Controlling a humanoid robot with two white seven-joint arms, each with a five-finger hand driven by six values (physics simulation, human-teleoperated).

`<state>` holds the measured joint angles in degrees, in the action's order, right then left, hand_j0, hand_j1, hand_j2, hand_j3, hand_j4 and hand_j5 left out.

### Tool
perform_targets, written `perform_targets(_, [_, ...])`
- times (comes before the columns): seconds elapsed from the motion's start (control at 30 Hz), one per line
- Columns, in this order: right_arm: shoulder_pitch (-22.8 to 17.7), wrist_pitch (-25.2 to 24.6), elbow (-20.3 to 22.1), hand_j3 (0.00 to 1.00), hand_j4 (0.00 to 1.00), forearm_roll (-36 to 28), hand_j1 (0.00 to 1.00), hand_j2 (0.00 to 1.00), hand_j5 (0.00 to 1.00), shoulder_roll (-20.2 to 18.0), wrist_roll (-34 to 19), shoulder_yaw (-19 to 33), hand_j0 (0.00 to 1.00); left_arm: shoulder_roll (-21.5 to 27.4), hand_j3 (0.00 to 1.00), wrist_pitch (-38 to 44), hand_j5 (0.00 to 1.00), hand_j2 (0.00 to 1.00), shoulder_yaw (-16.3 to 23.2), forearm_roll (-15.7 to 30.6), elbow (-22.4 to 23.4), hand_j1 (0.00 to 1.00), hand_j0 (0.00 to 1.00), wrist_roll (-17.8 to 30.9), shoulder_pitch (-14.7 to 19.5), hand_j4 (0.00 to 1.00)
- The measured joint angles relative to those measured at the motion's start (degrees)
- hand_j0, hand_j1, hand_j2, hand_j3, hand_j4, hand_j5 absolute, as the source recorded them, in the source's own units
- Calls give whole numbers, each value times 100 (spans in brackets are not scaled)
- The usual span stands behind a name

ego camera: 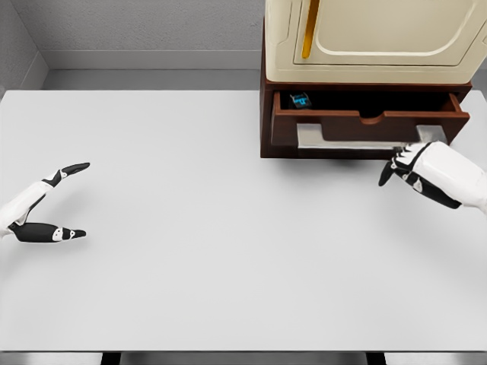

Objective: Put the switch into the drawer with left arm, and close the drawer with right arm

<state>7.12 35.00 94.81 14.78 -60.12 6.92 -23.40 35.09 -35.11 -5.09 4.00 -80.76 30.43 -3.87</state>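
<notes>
Head view of a white desk bearing a dark brown cabinet at its far right, with a cream appliance standing on top of the cabinet; a yellow handle runs down the left part of the appliance's door. The drawer of the cabinet is pulled out toward the viewer, its front panel showing a shallow notch at the middle of the upper edge. The switch, a small dark object with blue markings, lies inside the drawer at its left end, close to the left wall. The left hand is at the left edge of the desk, well apart from the cabinet; its fingers are spread wide, the thumb pointing right below and the other fingers angled up and to the right, with nothing between them. The right hand enters from the right edge and sits just in front of the drawer's right half, below its front panel; its fingers are bent loosely, pointing left and slightly down, and hold nothing. Whether they touch the drawer front cannot be told. A pale wall rises behind the desk.
</notes>
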Motion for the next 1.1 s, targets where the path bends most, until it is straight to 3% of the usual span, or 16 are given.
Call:
perform_targets(0.13, [141,-2,-195,36,36,24,36,36,36,78,6,-159,36,0,100,0,100,100,0,-1,-47,100,100,0,-62,100])
perform_targets(0.5, [1143,0,-822,36,36,20,36,36,36,432,-21,-844,36,0,100,0,100,100,-7,0,-93,100,100,0,-62,100])
perform_targets(1.1, [1345,-2,-1141,36,36,29,36,36,36,589,8,-1091,36,0,100,0,100,100,-21,1,-262,100,100,0,-149,100])
